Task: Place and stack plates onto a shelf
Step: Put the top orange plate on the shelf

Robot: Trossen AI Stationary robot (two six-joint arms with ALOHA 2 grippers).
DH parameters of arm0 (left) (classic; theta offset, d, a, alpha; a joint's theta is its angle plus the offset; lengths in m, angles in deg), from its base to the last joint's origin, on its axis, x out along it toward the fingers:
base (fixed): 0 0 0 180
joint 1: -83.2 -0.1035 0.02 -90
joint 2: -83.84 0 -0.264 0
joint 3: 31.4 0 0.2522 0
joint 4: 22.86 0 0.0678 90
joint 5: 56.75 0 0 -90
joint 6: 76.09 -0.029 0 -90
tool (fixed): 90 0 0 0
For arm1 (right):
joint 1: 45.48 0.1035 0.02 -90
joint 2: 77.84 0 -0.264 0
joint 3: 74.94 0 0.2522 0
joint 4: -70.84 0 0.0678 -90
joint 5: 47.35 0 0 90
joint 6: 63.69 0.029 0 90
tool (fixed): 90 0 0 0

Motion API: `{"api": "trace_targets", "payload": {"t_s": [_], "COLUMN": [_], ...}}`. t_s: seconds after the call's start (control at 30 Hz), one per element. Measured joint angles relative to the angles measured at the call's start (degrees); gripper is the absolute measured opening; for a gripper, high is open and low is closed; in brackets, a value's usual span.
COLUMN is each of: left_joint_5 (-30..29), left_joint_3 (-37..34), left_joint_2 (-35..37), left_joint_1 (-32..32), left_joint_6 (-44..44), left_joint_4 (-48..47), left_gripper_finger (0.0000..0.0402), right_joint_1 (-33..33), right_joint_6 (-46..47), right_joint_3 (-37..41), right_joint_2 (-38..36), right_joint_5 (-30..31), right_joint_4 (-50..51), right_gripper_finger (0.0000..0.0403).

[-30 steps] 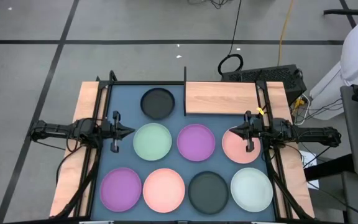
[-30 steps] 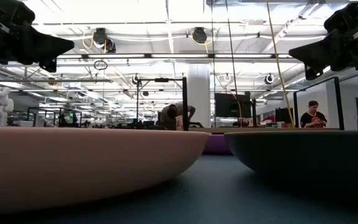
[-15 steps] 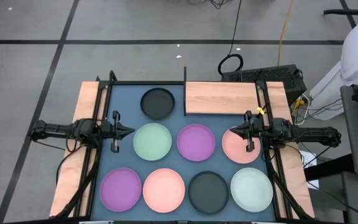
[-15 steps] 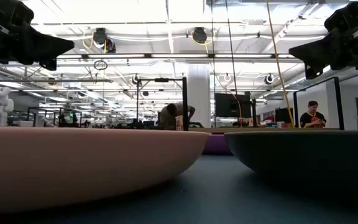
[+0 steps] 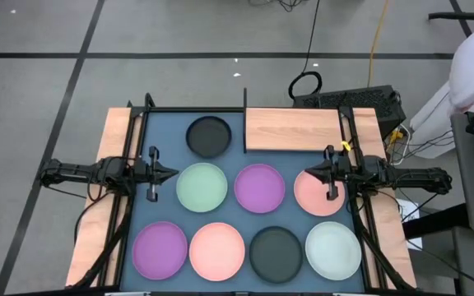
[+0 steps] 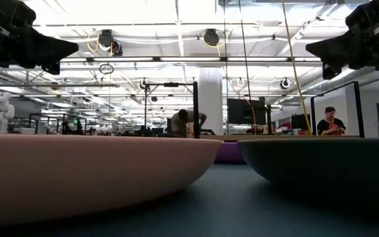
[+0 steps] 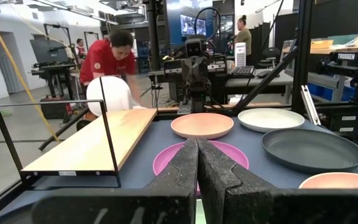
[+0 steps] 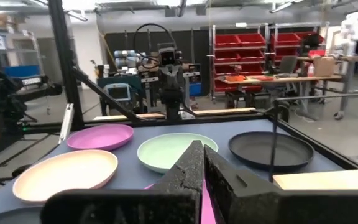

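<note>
High view: eight plates lie on the desk; the shelf (image 5: 292, 129) is bare. The right gripper (image 5: 309, 173) hovers over the pink plate (image 5: 315, 196), fingers clenched, empty.

Left wrist view: the left gripper (image 7: 197, 148) is clenched too. Open before descending on a rim.

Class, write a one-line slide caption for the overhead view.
Eight plates lie on the blue mat, the wooden shelf bare, with the left gripper and right gripper shut at either side.
</note>
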Motion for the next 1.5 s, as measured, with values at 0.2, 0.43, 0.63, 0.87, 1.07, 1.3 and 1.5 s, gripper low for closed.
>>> {"api": "trace_targets", "payload": {"t_s": [0.2,0.43,0.63,0.87,1.07,1.3,1.5], "left_joint_5": [0.0,0.0,0.0,0.0,0.0,0.0,0.0], "left_joint_3": [0.0,0.0,0.0,0.0,0.0,0.0,0.0], "left_joint_2": [0.0,0.0,0.0,0.0,0.0,0.0,0.0], "left_joint_1": [0.0,0.0,0.0,0.0,0.0,0.0,0.0], "left_joint_6": [0.0,0.0,0.0,0.1,0.0,0.1,0.1], "left_joint_4": [0.0,0.0,0.0,0.0,0.0,0.0,0.0], "left_gripper_finger": [0.0006,0.0006,0.0006,0.0006,0.0006,0.0006,0.0006], "right_joint_1": [0.0,0.0,0.0,0.0,0.0,0.0,0.0], "right_joint_6": [0.3,0.1,-0.9,-2.4,-2.6,-3.8,-3.6], "right_joint_3": [-1.2,-8.0,-16.1,-28.1,-39.2,-50.9,-61.0], "right_joint_2": [0.3,5.9,14.3,25.3,33.3,38.7,42.4], "right_joint_5": [-0.5,-0.6,-1.0,-3.6,-3.6,-3.5,-2.5], "right_joint_4": [-2.4,-1.1,1.4,4.0,12.3,21.9,31.1], "right_gripper_finger": [0.0000,0.0000,0.0000,0.0000,0.0000,0.0000,0.0000]}}
